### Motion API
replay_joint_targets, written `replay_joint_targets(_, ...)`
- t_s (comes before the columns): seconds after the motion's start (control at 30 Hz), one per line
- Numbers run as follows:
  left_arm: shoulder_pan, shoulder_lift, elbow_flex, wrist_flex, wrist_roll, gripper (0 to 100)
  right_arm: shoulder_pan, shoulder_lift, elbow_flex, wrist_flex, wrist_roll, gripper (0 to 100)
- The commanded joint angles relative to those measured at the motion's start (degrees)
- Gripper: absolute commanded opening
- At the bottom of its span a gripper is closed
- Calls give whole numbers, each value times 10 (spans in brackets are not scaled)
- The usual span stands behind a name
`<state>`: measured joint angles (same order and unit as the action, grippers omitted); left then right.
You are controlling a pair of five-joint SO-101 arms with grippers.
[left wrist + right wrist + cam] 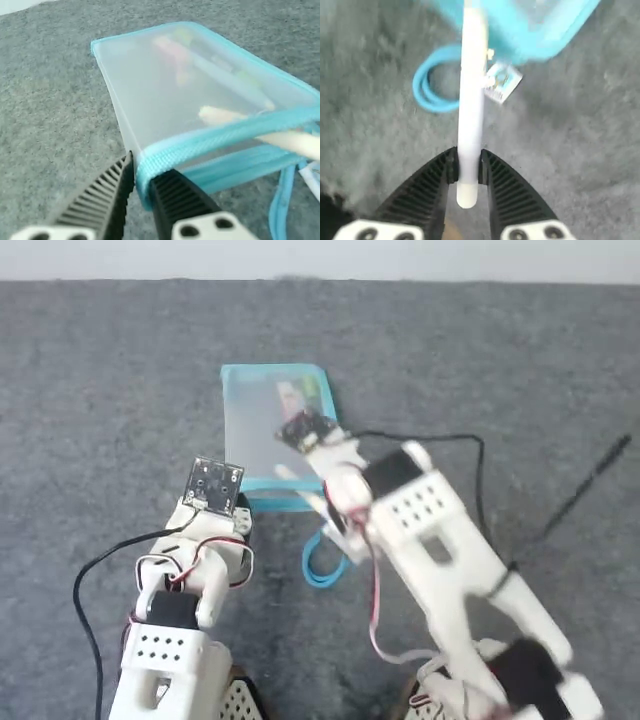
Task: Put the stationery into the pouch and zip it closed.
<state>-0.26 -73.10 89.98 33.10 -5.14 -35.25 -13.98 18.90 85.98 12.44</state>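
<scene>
Black ribbed fingers [107, 200] of the left end effector [141, 172] are nearly closed, pinching one corner of the pouch [165, 105] right at its turquoise zip band [225, 137]. The right end effector [468, 160] is clamped tight on a white pen [471, 100], gripping it near its rounded back end. The pen's front end runs up to the pouch's blue edge, and its tip is lost in the blur there.

A turquoise loop strap [320, 565] lies on the grey, felt-like bench [120, 390] just beside the pouch's near edge. A small tag [502, 82] hangs at the same edge, touching the pen, and its print is too small to read. In the high view the right arm [430, 530] lies over the pouch's near right corner and covers only the right end of the mouth. The left arm [195, 570] stands at the near left corner. One black cable [90, 590] trails beside the left arm and a second cable [470, 455] loops past the right arm.

The pouch lies in the middle of the bench with its near edge held up. It has frosted, see-through walls and a turquoise border all round. Through the wall show coloured pieces [175, 50] in pink and green, and a pale stick shape nearer the zip. In the left wrist view the pen [290, 141] sticks out from under the zip band.
</scene>
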Motion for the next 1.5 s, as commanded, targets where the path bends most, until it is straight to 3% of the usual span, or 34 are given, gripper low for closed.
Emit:
replay_joint_targets(0.0,4,-10,-7,-18,4,13,24,77,-128,-7,-40,6)
replay_joint_targets(0.37,4,-10,-8,-29,4,13,-18,310,-383,1,-96,14)
replay_joint_targets(0.6,4,-10,-7,-30,-9,13,-35,344,-505,66,-91,261)
replay_joint_targets(0.87,4,-10,-7,-30,-10,13,-15,343,-649,169,-53,262)
replay_joint_targets(1.1,-3,-11,-9,-30,-6,13,12,331,-620,168,-51,248)
replay_joint_targets(1.3,-128,-11,-44,-31,85,13,93,345,-581,151,-50,250)
replay_joint_targets(1.47,-126,-11,-44,-30,86,13,132,398,-565,110,6,251)
